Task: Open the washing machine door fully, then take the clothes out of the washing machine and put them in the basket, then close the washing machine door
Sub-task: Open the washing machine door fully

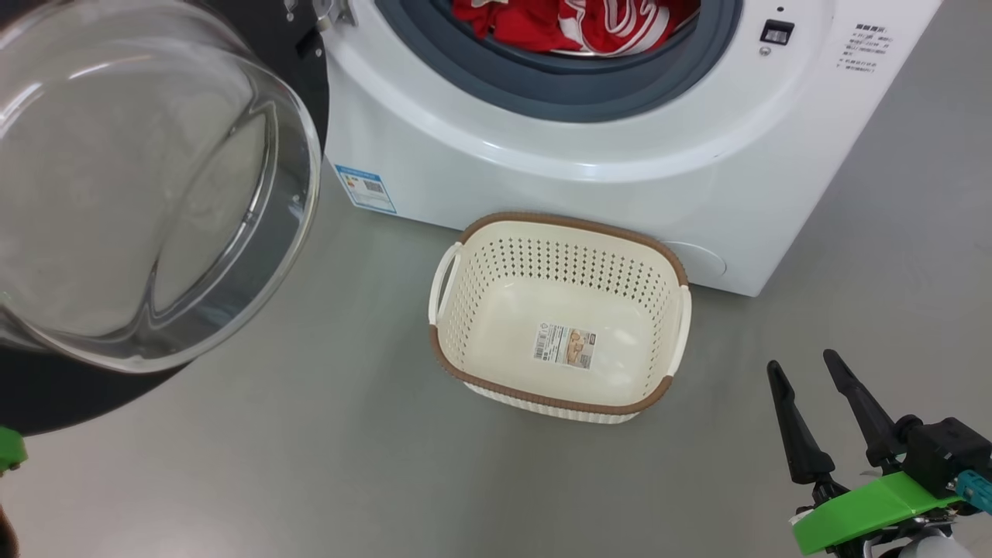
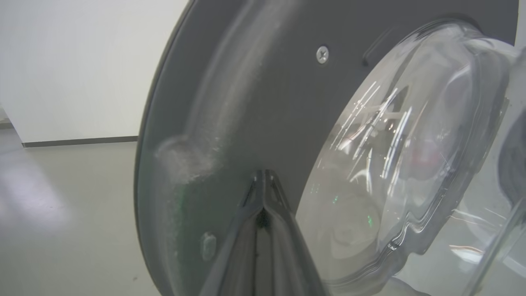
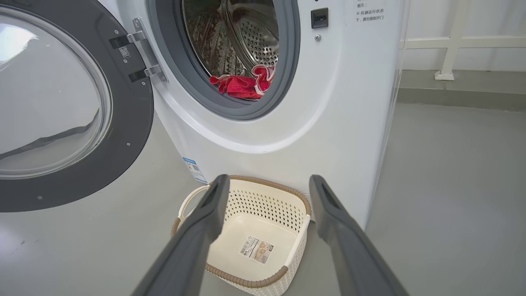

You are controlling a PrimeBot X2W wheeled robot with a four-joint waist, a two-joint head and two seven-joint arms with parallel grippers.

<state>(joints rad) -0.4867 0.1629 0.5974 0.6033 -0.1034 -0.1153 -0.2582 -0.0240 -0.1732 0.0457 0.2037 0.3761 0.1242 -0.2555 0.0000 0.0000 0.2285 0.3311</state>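
The washing machine door (image 1: 155,194) stands swung open to the left, its glass bowl bulging toward me and its black rim (image 3: 131,123) hanging on the hinges. My left gripper (image 2: 263,174) is shut with nothing between its fingers, and its tips point at the door's dark inner face (image 2: 246,102), just left of the glass. Red clothes (image 1: 589,23) with white trim lie in the mouth of the washing machine (image 1: 542,178), at the drum's bottom (image 3: 242,84). The cream basket (image 1: 573,225) sits empty on the floor before the machine. My right gripper (image 1: 800,359) is open, to the right of the basket and nearer to me.
Grey floor (image 1: 349,465) lies all around the basket. A blue sticker (image 1: 366,187) marks the machine's lower left front. A white wall with a dark baseboard (image 2: 78,141) stands beyond the door. A white railing (image 3: 452,45) runs behind the machine on the right.
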